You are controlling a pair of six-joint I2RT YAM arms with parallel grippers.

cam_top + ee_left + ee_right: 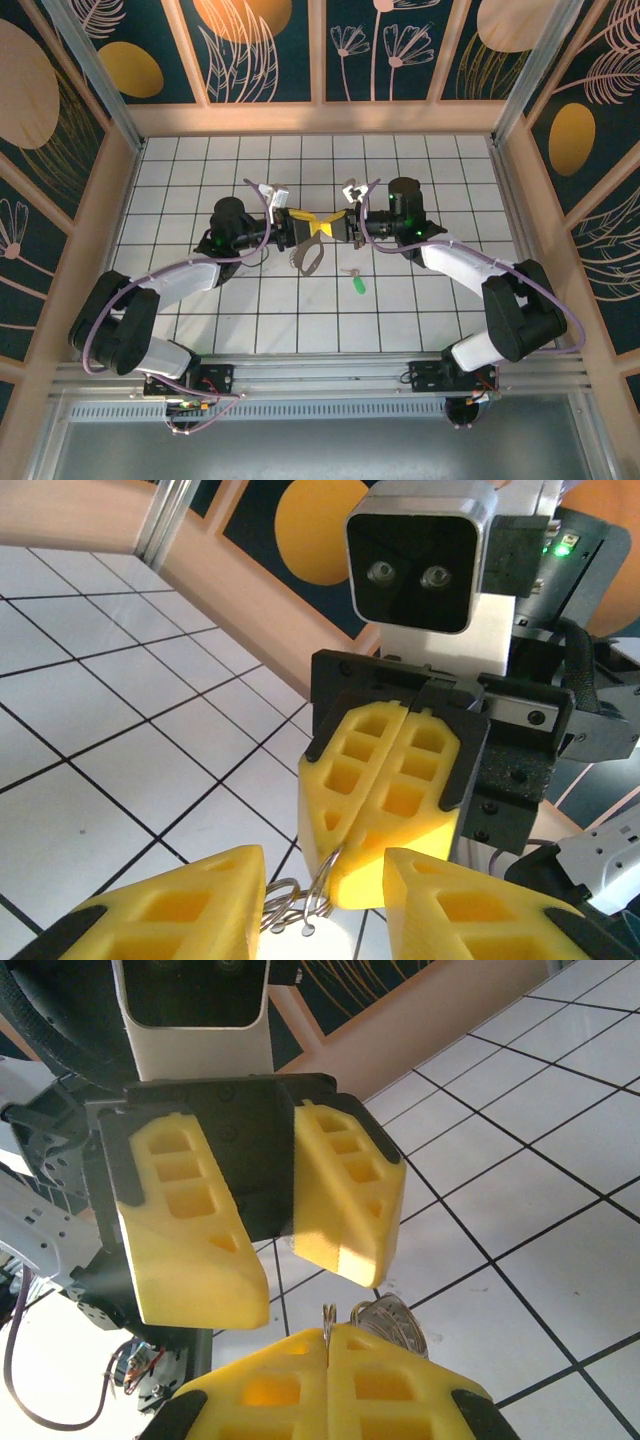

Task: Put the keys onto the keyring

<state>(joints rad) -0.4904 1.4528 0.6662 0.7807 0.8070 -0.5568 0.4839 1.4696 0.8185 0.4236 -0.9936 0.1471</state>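
Note:
Both grippers meet above the middle of the tiled floor. The right gripper [338, 224] is shut on the rim of the keyring [308, 256], a thin silvery wire loop that hangs below the yellow fingers. In the right wrist view the ring's wire [395, 1322] sticks out of the closed fingertips [300, 1360]. My left gripper [297, 222] faces it, open, its two yellow fingers [210, 890] on either side of the coiled keyring [285, 900] and the right gripper's tip. The key [357, 285], with a green head, lies alone on the floor just right of the ring.
A wooden frame [320, 118] with patterned panels walls in the white tiled floor [200, 170] on three sides. The arms' bases sit on a metal rail [320, 375] at the near edge.

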